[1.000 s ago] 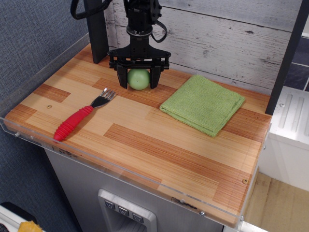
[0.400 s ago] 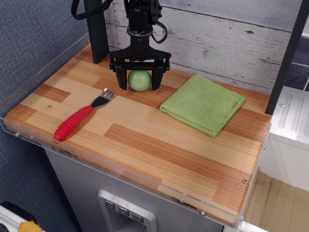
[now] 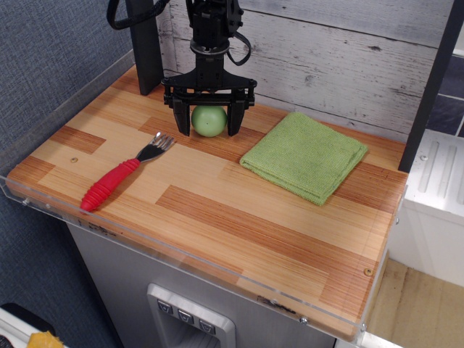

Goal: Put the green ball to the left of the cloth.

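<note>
Now | green ball (image 3: 209, 121) unmoved | gripper (image 3: 208, 123) fingers still spread

On the striped wooden tabletop (image 3: 217, 217) I count three loose things. There is one smooth pale green ball (image 3: 209, 121), one folded light green microfibre cloth (image 3: 304, 155), and one metal fork with a chunky red handle (image 3: 119, 176). One black two-fingered tool (image 3: 207, 118) hangs from the single robot arm, so two fingers in all. Two of the three loose items are green, one is red.
</note>
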You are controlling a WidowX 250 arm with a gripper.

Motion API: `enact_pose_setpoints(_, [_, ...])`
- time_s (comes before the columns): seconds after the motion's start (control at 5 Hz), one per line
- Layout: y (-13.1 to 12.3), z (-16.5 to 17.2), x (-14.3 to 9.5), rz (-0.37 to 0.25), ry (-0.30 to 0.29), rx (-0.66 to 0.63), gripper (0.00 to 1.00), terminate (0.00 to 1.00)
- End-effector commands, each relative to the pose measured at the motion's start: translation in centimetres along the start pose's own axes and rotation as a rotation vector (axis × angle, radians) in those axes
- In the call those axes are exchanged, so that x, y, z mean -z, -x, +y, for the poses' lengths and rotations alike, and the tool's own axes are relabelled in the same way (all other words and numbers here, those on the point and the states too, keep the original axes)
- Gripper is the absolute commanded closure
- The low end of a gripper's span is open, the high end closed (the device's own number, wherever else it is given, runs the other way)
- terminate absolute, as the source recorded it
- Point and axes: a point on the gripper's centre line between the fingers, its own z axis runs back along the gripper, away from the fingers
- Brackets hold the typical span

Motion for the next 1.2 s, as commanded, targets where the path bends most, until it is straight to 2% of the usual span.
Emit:
enact_pose_setpoints(0.0, [0.0, 0.5, -4.3, -0.059, 0.023, 0.002, 0.00, 0.00])
enact_pose_setpoints(0.4, [1.5, 0.8, -6.6, -0.060, 0.018, 0.007, 0.00, 0.00])
enact_pose_setpoints(0.6, [3.1, 1.2, -7.7, -0.045, 0.032, 0.011, 0.00, 0.00])
enact_pose_setpoints(0.8, [4.8, 2.2, -8.2, -0.053, -0.013, 0.007, 0.00, 0.00])
enact_pose_setpoints(1.0, [7.3, 2.6, -8.6, -0.062, 0.013, 0.035, 0.00, 0.00])
